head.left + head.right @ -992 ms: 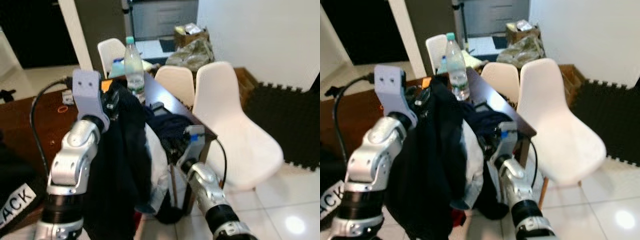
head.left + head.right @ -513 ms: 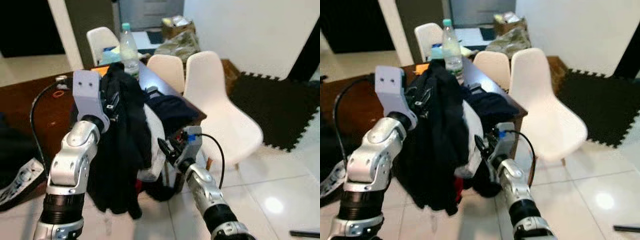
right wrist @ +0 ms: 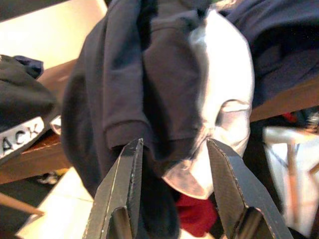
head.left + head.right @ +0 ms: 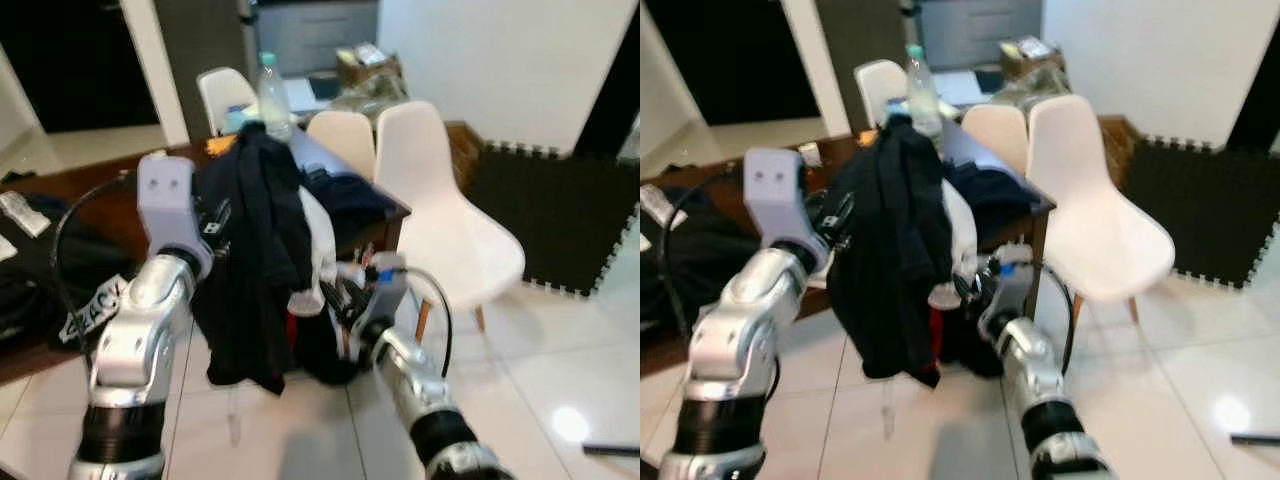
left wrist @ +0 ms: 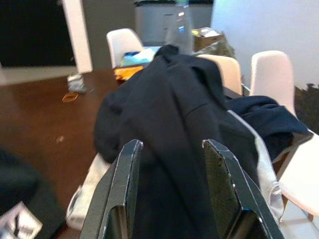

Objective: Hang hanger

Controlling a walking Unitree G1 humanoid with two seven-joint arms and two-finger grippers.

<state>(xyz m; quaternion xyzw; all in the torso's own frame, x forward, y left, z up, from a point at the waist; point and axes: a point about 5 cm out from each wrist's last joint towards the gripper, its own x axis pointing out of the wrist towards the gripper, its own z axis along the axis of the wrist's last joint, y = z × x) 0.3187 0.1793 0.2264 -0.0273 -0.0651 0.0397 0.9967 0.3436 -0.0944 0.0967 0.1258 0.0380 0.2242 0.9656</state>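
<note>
the left claw (image 4: 215,225) is being held up at the edge of the brown tabletop (image 4: 100,200), open just short of a bundle of dark clothes (image 4: 258,250) that is hanging down toward the tiled floor (image 4: 520,390) — a white garment (image 4: 318,250) and a bit of red cloth (image 4: 292,328) are showing among the folds. in the left wrist view its two black fingers (image 5: 124,189) are standing spread with the dark fabric lying just past them; they are not pinching the cloth, and no hanger can be made out in the bundle. the right claw (image 4: 345,300) is reaching in low beside the clothes, fingers (image 3: 127,194) parted and holding nothing, the hem sitting just past the tips. a water bottle (image 4: 272,85) is standing on the tabletop behind the clothes, and white chairs (image 4: 440,220) are sitting along the table's side, near a dark foam mat (image 4: 550,215).
</note>
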